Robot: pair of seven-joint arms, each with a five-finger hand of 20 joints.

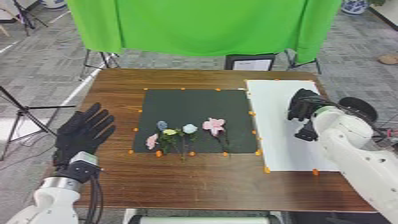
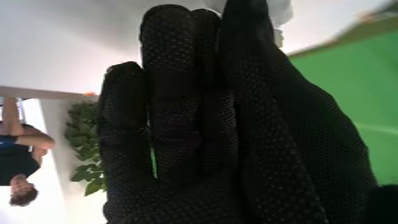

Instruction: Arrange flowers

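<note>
- table (image 1: 195,187): under the dark mat (image 1: 182,105)
- left hand (image 1: 78,134): left of the mat, fingers straight, spread apart
- right hand (image 1: 304,104): right of the mat, fingers pretty straight and close together
- flowers (image 1: 214,125): lying on the mat, probably super light, soft petals, thin stems maybe slippery, so I'd pinch stems, not blooms

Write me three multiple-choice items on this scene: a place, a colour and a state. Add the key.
1. Where are the flower heads?
A) On the white sheet
B) On the dark mat
C) On the floor

2. What colour is the cloth beyond the table?
A) Green
B) Red
C) Yellow

3. How is the left hand?
A) Clenched
B) Gripping a stem
C) Open

Key:
1 B: the blooms lie within its edges.
2 A: it hangs bright green.
3 C: its fingers are straight and spread.
</note>
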